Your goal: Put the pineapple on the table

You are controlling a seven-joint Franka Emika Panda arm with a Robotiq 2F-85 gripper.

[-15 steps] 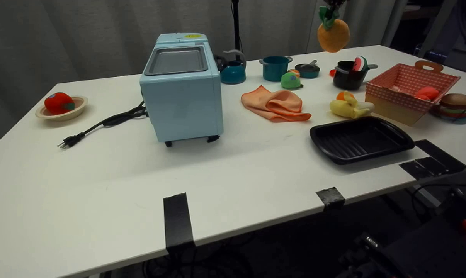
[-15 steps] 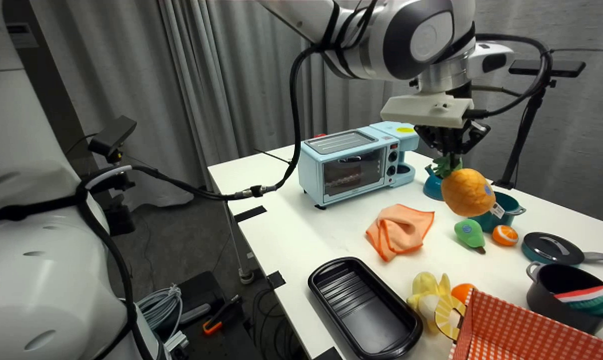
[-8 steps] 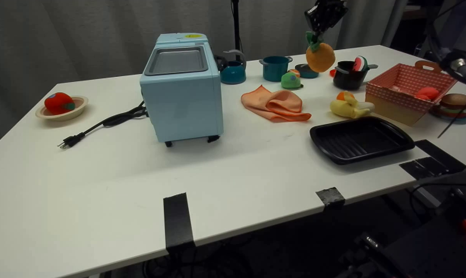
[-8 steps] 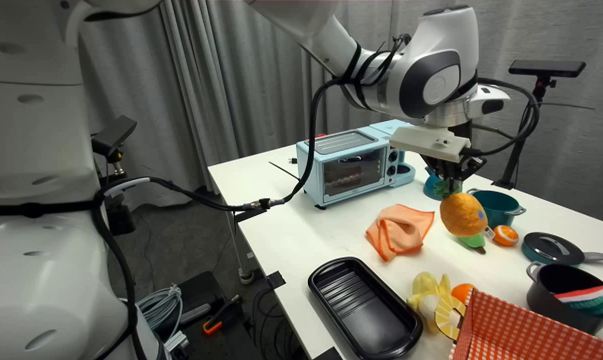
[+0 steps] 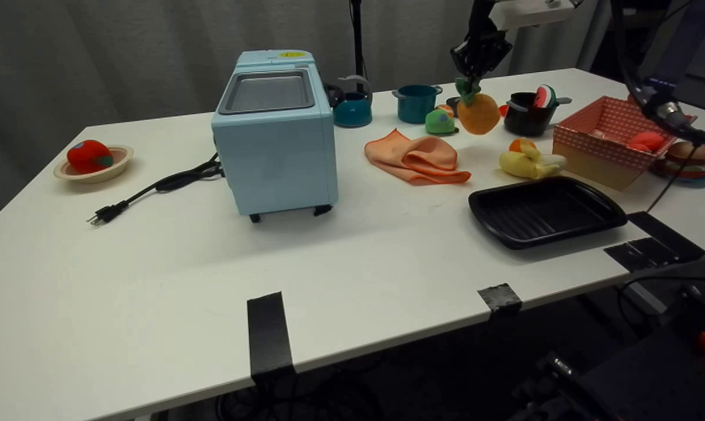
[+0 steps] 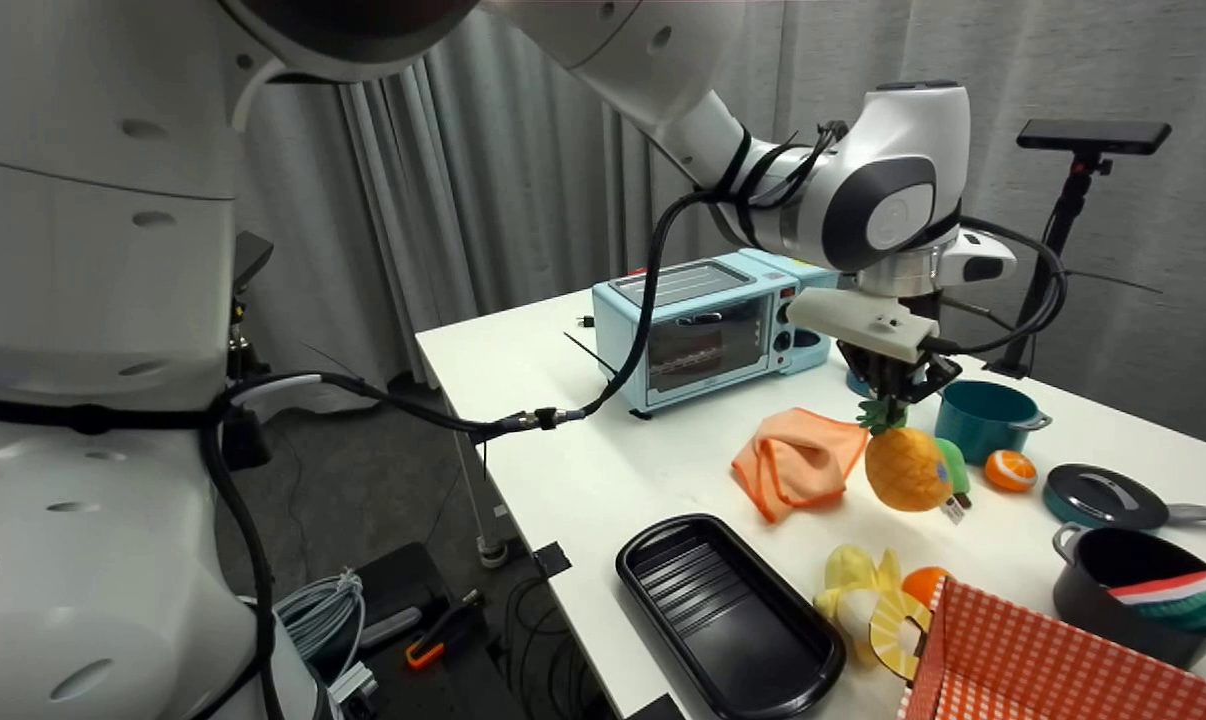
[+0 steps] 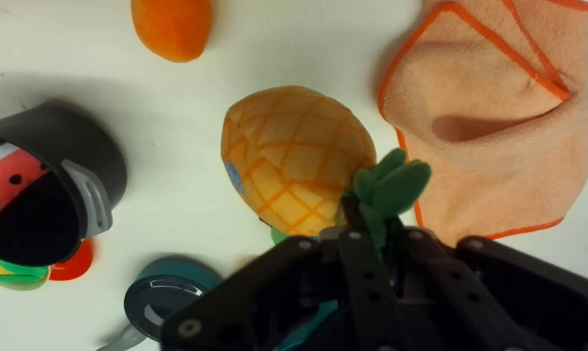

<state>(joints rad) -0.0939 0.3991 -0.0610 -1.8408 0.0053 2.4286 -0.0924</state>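
The pineapple (image 5: 479,114), orange-yellow with a green leafy top, hangs from my gripper (image 5: 471,83) in both exterior views. My gripper is shut on its green leaves, with the round body hanging below the fingertips. In an exterior view the pineapple (image 6: 908,470) hangs beneath my gripper (image 6: 891,408), in front of a green toy. In the wrist view the pineapple (image 7: 299,146) lies beyond my gripper (image 7: 374,214), its leaves between the fingers. The white table (image 5: 154,292) is below; the pineapple appears a little above its top.
An orange cloth (image 6: 801,462) lies beside the pineapple. A black tray (image 6: 728,620), a yellow toy (image 5: 531,164), a checkered basket (image 5: 592,164) and a black pot (image 5: 528,120) stand around. A teal pot (image 6: 983,420) and a blue toaster oven (image 6: 713,330) stand behind.
My gripper has moved down with the pineapple in it, from high above the table to closer to the table top. In an exterior view it has also shifted slightly left. The other objects have not moved.
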